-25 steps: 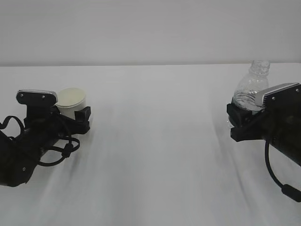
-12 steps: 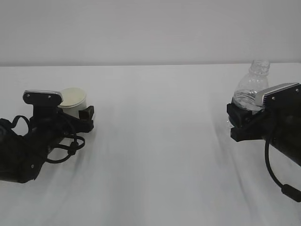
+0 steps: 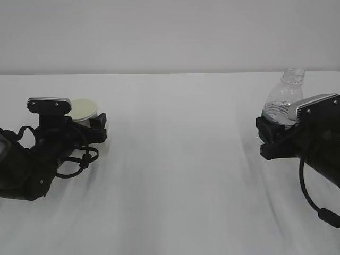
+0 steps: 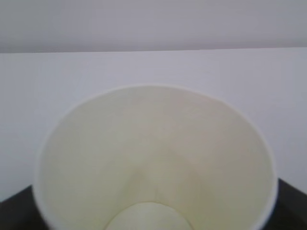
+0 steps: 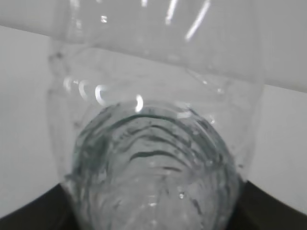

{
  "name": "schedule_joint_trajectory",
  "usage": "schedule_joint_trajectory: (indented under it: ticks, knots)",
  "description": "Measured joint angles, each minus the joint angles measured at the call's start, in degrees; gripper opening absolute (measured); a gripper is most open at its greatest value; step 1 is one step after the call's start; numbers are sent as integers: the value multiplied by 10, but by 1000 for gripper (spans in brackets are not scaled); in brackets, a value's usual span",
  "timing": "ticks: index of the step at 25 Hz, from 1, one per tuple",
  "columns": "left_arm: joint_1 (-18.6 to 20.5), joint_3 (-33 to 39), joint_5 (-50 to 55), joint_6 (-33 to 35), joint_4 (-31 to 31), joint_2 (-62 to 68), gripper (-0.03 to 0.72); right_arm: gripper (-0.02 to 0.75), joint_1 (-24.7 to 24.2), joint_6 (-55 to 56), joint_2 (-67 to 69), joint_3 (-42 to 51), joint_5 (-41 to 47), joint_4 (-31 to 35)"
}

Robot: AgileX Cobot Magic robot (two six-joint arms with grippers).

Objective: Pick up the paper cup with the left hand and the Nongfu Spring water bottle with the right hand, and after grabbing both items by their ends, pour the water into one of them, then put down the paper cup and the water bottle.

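Exterior view: a white table [image 3: 175, 175] is seen, with the Nongfu Spring water bottle [image 3: 284, 101] at far right, clamped low by the right hand [image 3: 273, 135]; thin ribbed plastic, likely slippery and easily squashed. The paper cup [image 3: 84, 110] sits far left inside the left hand [image 3: 95, 127], whose tool is spread wide, grip unconfirmed; light, crushable.

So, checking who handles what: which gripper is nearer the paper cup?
Left. The left gripper sits around the paper cup at the table's left side; the right gripper is far across, at the water bottle.
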Motion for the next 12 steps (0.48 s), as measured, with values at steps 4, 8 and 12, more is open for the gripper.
schedule_joint_trajectory:
  ticks: [4,8,12]
  knots:
    - [0,0,0,0,0,0,644,428,0,0,0,0,0,0]
    - [0,0,0,0,0,0,599,428,0,0,0,0,0,0]
    - [0,0,0,0,0,0,578,428,0,0,0,0,0,0]
